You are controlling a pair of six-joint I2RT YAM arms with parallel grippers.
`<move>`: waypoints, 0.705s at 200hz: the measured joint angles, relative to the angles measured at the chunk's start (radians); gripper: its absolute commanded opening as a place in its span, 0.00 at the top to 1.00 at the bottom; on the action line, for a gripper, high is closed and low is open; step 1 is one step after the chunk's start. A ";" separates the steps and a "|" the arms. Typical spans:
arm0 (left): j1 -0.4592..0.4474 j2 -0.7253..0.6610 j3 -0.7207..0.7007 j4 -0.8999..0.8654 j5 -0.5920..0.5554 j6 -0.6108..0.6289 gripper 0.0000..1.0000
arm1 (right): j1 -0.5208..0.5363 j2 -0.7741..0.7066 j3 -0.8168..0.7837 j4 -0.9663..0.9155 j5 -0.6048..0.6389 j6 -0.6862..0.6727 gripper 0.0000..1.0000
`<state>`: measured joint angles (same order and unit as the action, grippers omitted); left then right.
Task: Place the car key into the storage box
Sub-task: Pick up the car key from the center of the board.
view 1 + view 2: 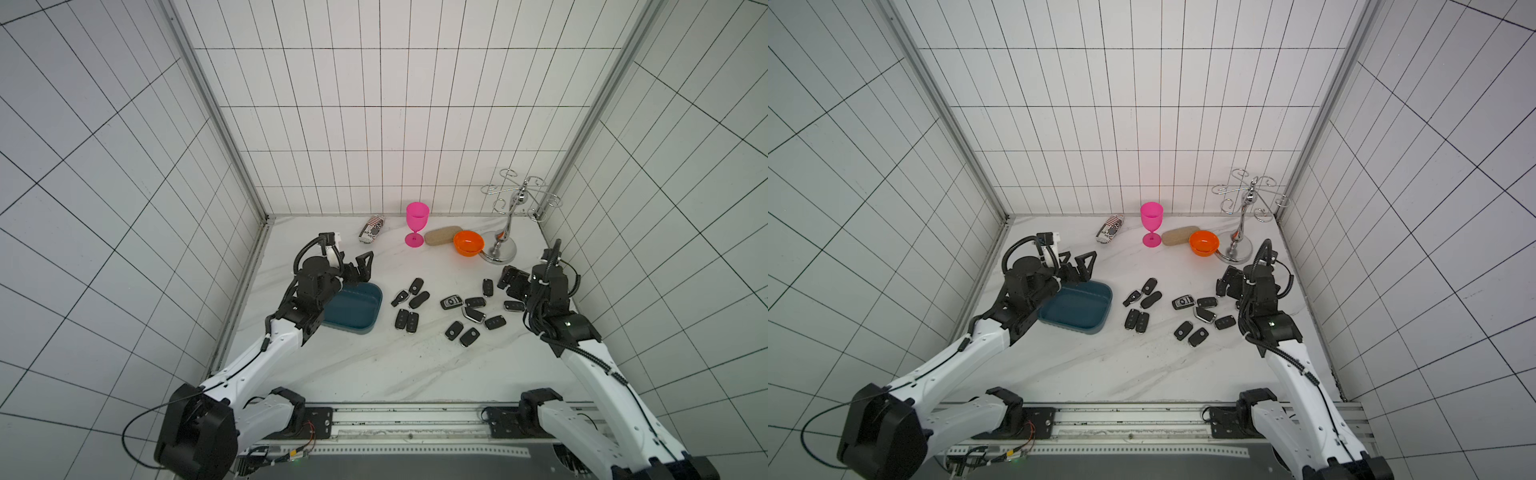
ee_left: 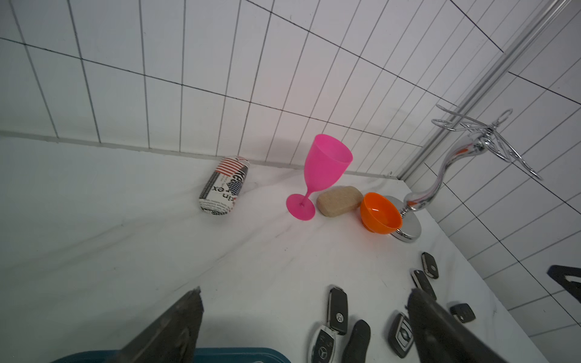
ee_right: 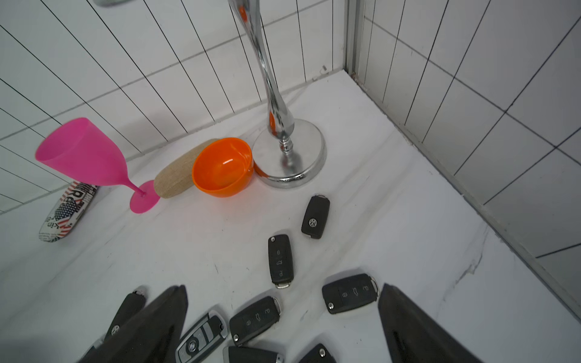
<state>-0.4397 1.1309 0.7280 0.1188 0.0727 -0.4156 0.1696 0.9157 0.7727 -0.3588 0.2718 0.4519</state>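
Marble tabletop [image 1: 374, 365]; arm [image 1: 309, 289] hides part of storage box [image 1: 361, 307]; left tool [image 2: 306, 292], right tool [image 3: 284, 286] apart.

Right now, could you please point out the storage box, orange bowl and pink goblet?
storage box [image 1: 357, 309]: in a top view, inner floor.
orange bowl [image 3: 220, 166]: right wrist view, inner wall.
pink goblet [image 2: 327, 160]: left wrist view, cup.

This is a robot test cell in a lab. Two arms [image 1: 249, 370] stand on a metal rail [image 1: 411, 419] with bare wiring [image 1: 300, 446], boxed in by grid-lined white panels [image 1: 374, 124] on aluminium posts [image 1: 212, 99]. Ahead of the jaws, the marble-look table [image 1: 374, 365] carries unrelated props: scattered key fobs [image 1: 451, 302], a pink goblet [image 1: 417, 220], an orange bowl [image 1: 468, 243], a chrome stand [image 1: 500, 247].
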 measured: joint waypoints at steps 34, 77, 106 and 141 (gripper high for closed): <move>-0.062 0.034 0.017 0.000 0.087 -0.157 0.01 | -0.002 0.126 0.055 -0.258 0.048 0.154 0.02; -0.078 0.145 0.020 -0.018 0.263 -0.211 0.01 | -0.053 0.134 0.055 -0.419 -0.020 0.387 0.01; -0.108 0.154 0.035 -0.012 0.323 -0.222 0.01 | -0.054 0.147 0.055 -0.447 -0.053 0.489 0.01; -0.151 0.182 0.106 -0.164 0.260 -0.153 0.01 | -0.054 0.164 0.053 -0.439 -0.087 0.605 0.01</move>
<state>-0.5907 1.3128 0.8337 -0.0452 0.3328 -0.5686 0.1154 1.0794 0.8261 -0.7979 0.1848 1.0573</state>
